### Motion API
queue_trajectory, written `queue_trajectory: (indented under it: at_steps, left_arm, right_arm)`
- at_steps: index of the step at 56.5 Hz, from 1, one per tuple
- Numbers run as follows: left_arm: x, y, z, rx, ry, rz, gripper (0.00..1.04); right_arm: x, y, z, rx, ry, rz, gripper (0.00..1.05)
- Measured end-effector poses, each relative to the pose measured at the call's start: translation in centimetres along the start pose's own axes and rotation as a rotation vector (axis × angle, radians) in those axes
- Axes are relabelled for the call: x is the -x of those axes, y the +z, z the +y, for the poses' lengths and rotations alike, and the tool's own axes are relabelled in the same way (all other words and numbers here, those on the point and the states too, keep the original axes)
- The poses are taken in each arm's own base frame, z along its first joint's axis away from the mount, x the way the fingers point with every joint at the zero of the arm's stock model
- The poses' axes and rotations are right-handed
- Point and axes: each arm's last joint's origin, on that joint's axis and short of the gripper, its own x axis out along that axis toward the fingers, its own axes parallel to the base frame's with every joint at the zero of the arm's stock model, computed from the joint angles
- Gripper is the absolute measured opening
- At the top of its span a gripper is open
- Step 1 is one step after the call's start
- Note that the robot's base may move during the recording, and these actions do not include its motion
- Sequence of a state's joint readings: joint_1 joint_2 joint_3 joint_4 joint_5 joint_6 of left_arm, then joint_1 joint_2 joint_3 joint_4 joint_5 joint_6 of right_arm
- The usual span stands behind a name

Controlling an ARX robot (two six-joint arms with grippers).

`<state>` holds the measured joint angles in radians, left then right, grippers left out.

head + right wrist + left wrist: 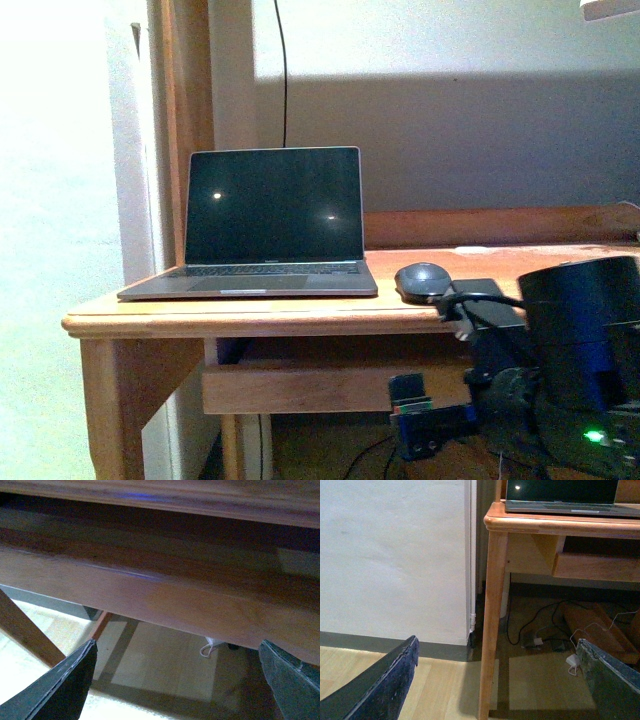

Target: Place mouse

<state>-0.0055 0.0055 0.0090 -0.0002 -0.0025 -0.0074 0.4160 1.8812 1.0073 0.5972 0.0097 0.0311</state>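
mouse [422, 280] beside laptop [262, 225], arm [570, 350] perhaps overlapping

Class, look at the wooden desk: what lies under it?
Under the desk there are loose cables and a white adapter on the floor, plus brown boards. The arm hides the right-hand side in the front view.

The front view is dim and slightly soft, yet its left side is blown out to greenish white glare. A broad shadow band crosses the pale back wall [450, 140]. Two small light spots reflect in the black screen of the open grey laptop [272, 205]. In the left wrist view, a brighter patch of light lies on the pale wooden floor [540, 680] under the wooden desk [560, 525]. The right wrist view is blurred, with a faint blue sheen on the wood.
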Motion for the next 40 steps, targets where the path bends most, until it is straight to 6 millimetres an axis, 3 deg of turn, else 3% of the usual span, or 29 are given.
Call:
queue_trajectory:
  at_steps: [16, 32, 40]
  left_arm:
    - [0.0, 0.0, 0.0, 0.0, 0.0, 0.0, 0.97]
    - [0.0, 0.0, 0.0, 0.0, 0.0, 0.0, 0.97]
    - [0.0, 0.0, 0.0, 0.0, 0.0, 0.0, 0.97]
  right_arm:
    - [9.4, 0.3, -1.2, -0.179, 0.132, -0.006, 0.97]
    - [20.5, -2.1, -1.6, -0.368, 0.326, -0.04, 0.97]
    - [23.9, -3.4, -1.5, -0.398, 0.34, -0.078, 0.97]
